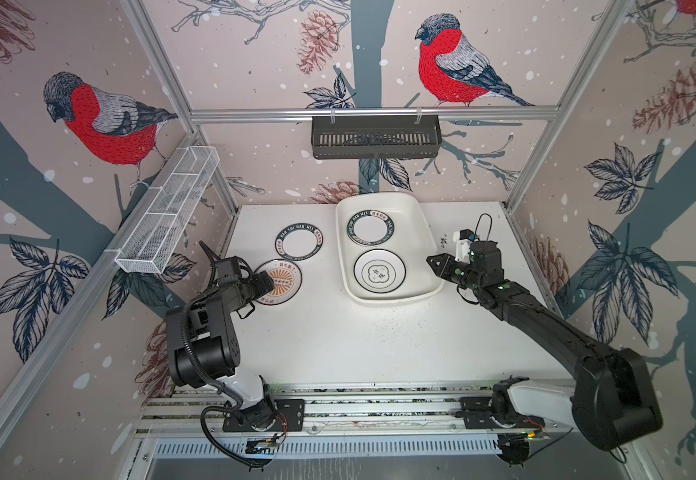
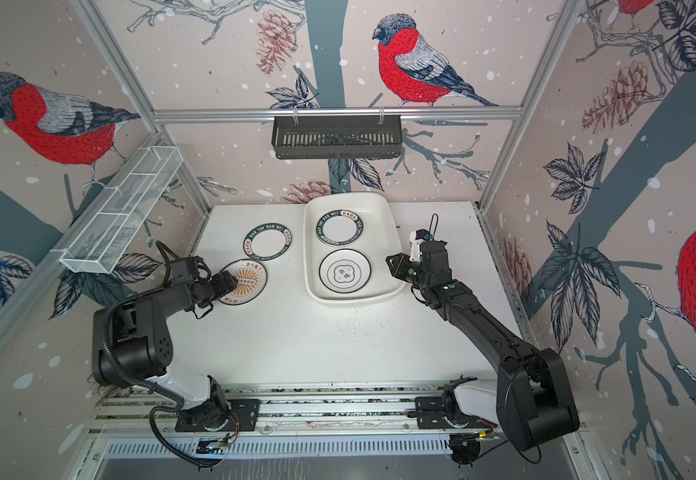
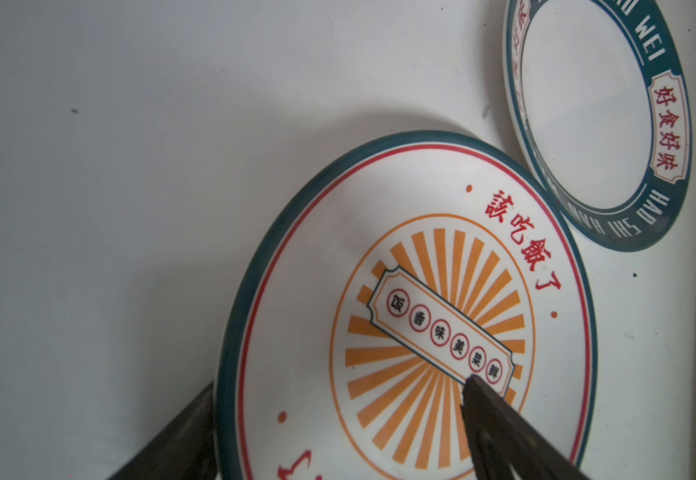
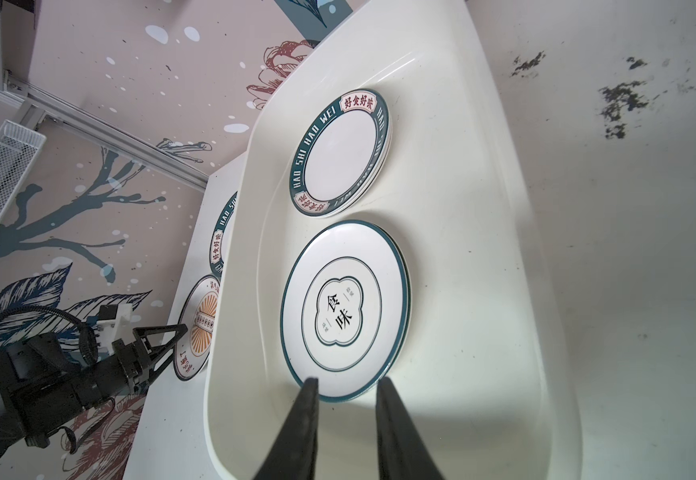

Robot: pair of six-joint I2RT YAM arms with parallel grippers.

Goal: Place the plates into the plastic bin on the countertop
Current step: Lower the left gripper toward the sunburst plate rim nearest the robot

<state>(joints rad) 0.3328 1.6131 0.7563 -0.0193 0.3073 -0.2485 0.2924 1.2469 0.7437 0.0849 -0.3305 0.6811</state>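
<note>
**Item 1.** The plastic bin [image 1: 419,245] stands on the countertop [image 1: 359,332], at 12 to 1 o'clock from the surface's centre in both top views. Its long axis runs 12 to 6.

**Item 2, contents.** The binned lettered plate [image 1: 370,228] lies flat at the bin's 12 o'clock end. The cloud plate [image 1: 379,271] lies flat at the 6 o'clock end, just beside it. The right wrist view shows further rims beneath each, so both top a stack. The number underneath cannot be told.

**Item 3, outside the bin.** The loose lettered plate [image 1: 299,242] lies flat on the countertop at 9 o'clock of the bin, apart from its wall. The sunburst plate [image 1: 286,273] lies at 8 o'clock of the bin, close to the loose lettered plate. Whether the two rims touch cannot be told.

**Item 4.** The left gripper [image 3: 340,382] reaches the sunburst plate from its 9 o'clock side, claw spread wide astride the rim. One finger [image 3: 504,424] is over the printed centre and the other [image 3: 180,436] is outside the rim, low by the countertop. Whether either presses on the plate cannot be told.

**Item 5.** The right gripper [image 4: 347,380] hangs at the bin's 3 o'clock rim, aimed at the cloud plate. Its claw is parted by a narrow gap, with nothing between the fingers.

**Item 6, fixtures.** A black slatted basket [image 1: 375,137] hangs on the back rail at 12 o'clock. A white wire-mesh basket [image 1: 167,212] is on the side wall at 10 o'clock
</note>
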